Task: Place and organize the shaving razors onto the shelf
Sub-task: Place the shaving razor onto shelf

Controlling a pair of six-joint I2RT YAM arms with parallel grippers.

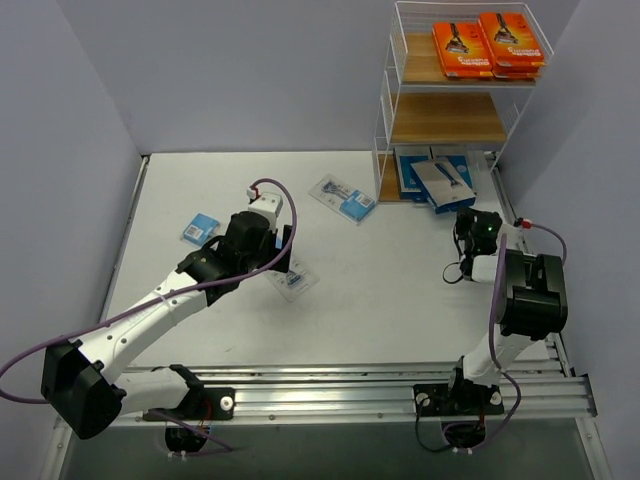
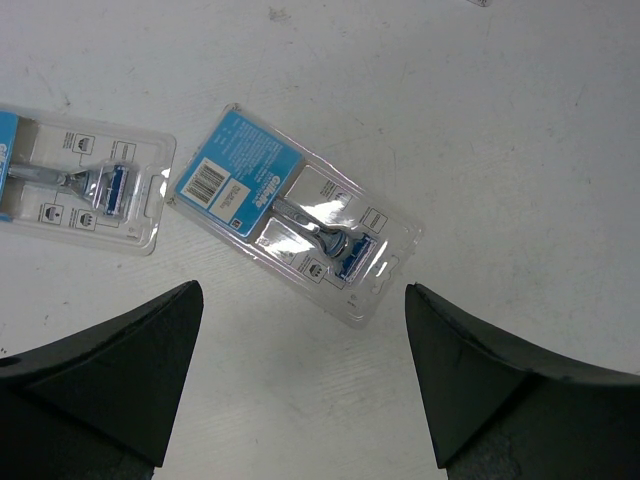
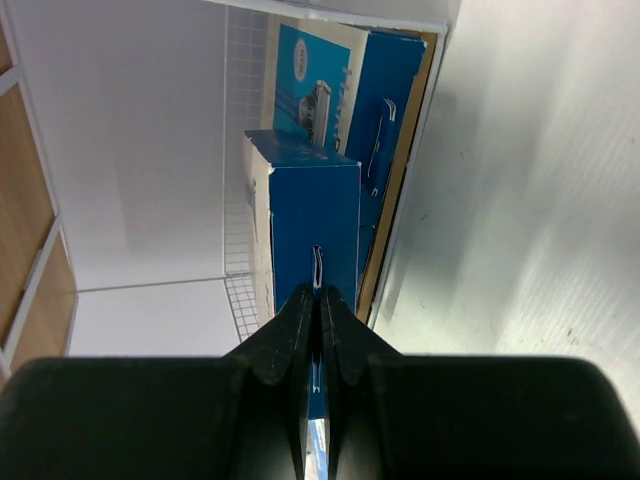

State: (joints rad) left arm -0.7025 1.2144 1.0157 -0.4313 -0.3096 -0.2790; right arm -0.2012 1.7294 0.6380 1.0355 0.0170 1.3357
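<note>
Left gripper (image 2: pixel 302 292) spread wide above blister pack (image 2: pixel 290 225) | likely light, slick, flexing plastic | you pinch across its flat rim edges.

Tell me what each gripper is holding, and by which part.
Left gripper is open above a blister pack, holding nothing. Right gripper is shut, apparently pinching the blue box by its thin near tab.

Left pincer (image 2: pixel 302 292) and right pincer (image 3: pixel 320 293) are matte black; arms (image 1: pixel 140 325) white-and-black, cables (image 1: pixel 290 215) purple.
</note>
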